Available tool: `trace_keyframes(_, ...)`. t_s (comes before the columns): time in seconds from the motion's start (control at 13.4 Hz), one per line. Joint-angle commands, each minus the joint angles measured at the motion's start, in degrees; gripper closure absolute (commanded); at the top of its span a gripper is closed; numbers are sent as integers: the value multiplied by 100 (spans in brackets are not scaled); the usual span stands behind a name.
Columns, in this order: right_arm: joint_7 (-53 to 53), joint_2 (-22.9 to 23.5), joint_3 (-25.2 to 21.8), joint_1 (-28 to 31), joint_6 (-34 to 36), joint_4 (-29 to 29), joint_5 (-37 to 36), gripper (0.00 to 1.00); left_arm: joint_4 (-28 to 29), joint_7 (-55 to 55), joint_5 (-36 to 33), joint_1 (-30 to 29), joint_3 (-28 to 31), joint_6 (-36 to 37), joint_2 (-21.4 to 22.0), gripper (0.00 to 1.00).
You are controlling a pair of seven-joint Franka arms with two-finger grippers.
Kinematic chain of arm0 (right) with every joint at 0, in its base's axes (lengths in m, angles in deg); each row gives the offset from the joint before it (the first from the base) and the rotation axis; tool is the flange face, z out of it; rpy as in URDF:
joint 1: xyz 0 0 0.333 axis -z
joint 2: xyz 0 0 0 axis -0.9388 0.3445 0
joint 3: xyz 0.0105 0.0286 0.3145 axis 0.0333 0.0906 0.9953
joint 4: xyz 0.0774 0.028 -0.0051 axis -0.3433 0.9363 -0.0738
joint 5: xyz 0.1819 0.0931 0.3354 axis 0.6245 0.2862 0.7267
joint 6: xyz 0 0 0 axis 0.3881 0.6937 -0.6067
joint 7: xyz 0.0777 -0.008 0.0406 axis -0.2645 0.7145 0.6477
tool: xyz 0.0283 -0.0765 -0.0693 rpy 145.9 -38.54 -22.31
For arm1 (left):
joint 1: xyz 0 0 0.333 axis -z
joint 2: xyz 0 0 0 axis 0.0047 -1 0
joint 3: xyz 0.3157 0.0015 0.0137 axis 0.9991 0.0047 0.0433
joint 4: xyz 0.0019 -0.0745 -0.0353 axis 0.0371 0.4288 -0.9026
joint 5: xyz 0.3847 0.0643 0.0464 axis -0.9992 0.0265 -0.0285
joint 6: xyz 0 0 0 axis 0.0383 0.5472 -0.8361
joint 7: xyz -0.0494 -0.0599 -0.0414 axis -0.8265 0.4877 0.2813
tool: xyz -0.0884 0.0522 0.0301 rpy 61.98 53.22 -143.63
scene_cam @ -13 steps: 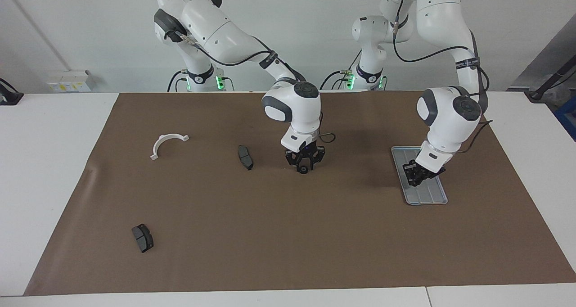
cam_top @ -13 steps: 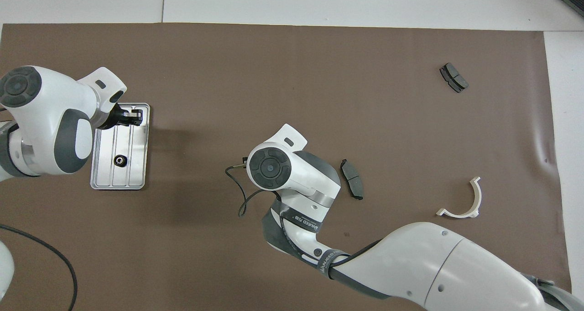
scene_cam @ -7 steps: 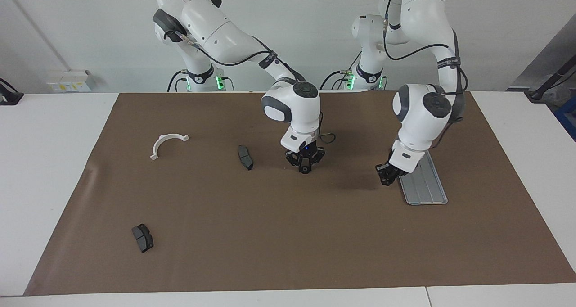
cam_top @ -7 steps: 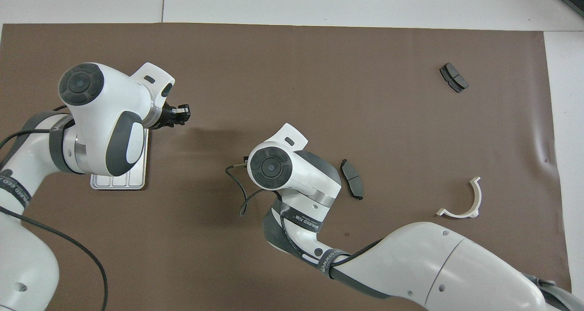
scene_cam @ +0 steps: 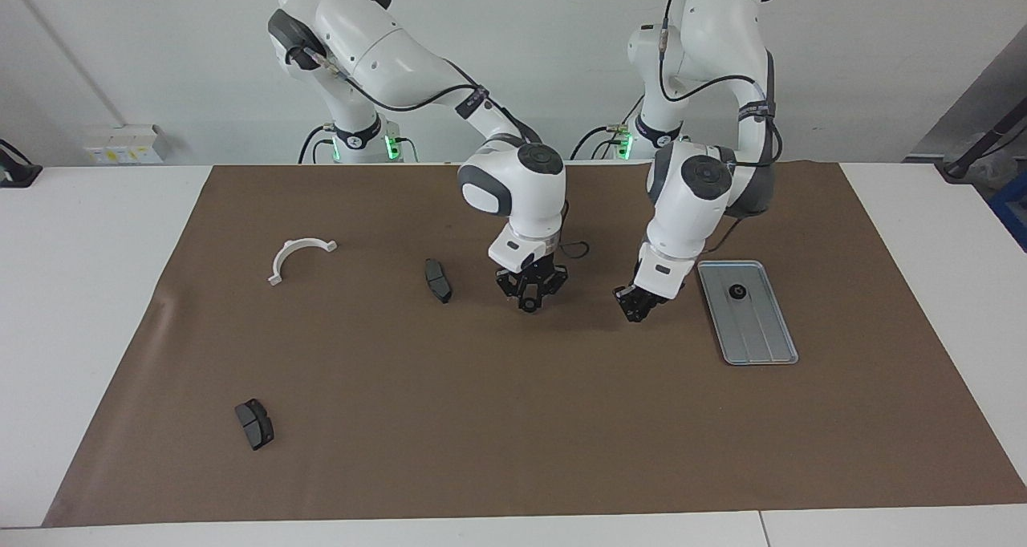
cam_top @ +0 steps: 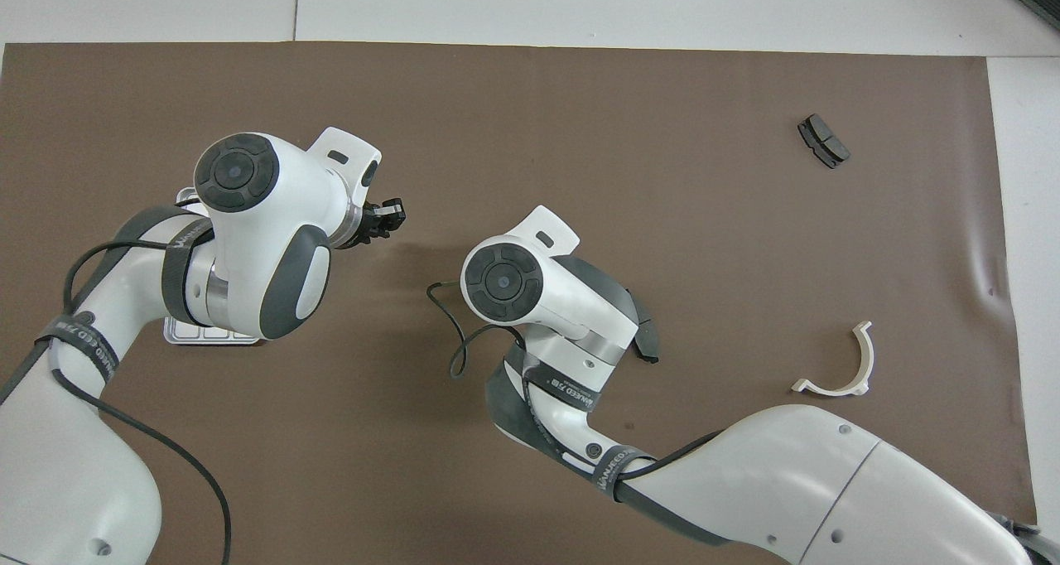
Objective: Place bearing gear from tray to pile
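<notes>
Since the earlier frame the left arm has swung away from the tray, and the left gripper now hangs over the bare brown mat, between the tray and the right gripper. The right gripper has shifted only a little, toward the right arm's end of the table. The left gripper is partly closed, its tips a little apart; if something small sits between them, I cannot tell. It is up in the air and touches nothing on the mat. The right gripper points down over the mat in the middle of the table, just beside a brake pad, and I cannot tell whether it is released or clenched. The tray lies flat on the mat toward the left arm's end, and one bearing gear, small, black and round, rests in it, in the end nearer to the robots. In the overhead view the left arm covers most of the tray. The parts of the pile lie scattered toward the right arm's end: the brake pad beside the right gripper, a white bracket well apart from it, and a second brake pad farther from the robots than both.
</notes>
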Motion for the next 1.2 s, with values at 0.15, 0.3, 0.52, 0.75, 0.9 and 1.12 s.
trace_keyframes(0.15,1754,-868,-772,160,371,100,1376,100,51,-268,153,325,72,-109,22,90)
trace_keyframes(0.3,2475,-1018,-1256,160,371,100,1905,100,86,-671,153,694,72,-179,14,90)
trace_keyframes(0.52,3522,-1062,-1968,160,354,100,2458,100,148,-1244,153,1256,81,-513,-65,89)
trace_keyframes(0.75,4506,-1115,-2609,160,371,161,2978,100,148,-1288,153,1476,72,-802,-240,88)
trace_keyframes(0.9,5165,-1159,-3048,169,363,319,3259,100,165,-1350,153,1556,72,-1118,-373,77)
trace_keyframes(1.12,6368,-1300,-3708,178,266,802,3636,100,165,-1341,153,1557,81,-1111,-373,57)
